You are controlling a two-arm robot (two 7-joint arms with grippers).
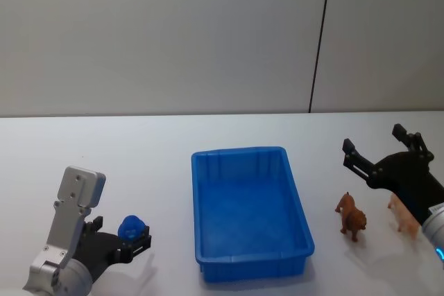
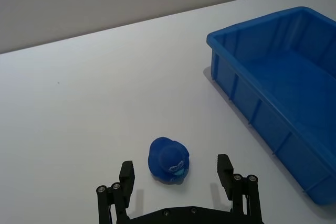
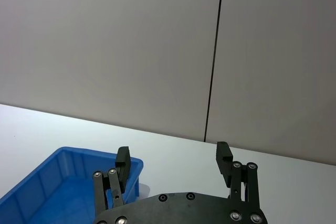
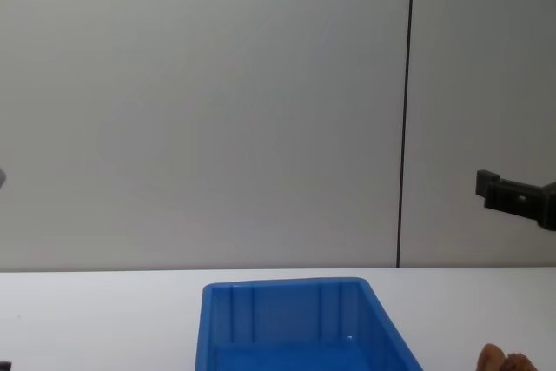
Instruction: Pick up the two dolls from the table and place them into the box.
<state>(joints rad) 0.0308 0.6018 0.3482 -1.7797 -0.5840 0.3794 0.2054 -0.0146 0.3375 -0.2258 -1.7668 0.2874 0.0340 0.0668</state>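
Wrist view: blue toy [image 2: 169, 160] between left gripper [image 2: 176, 164] fingers [image 2: 127, 174].

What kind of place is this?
Probably a robot test lab: a bare white table against plain grey wall panels, holding a blue bin. The left gripper hangs open at a blue toy duck; the right gripper, open, is raised near a brown toy and a pale toy.
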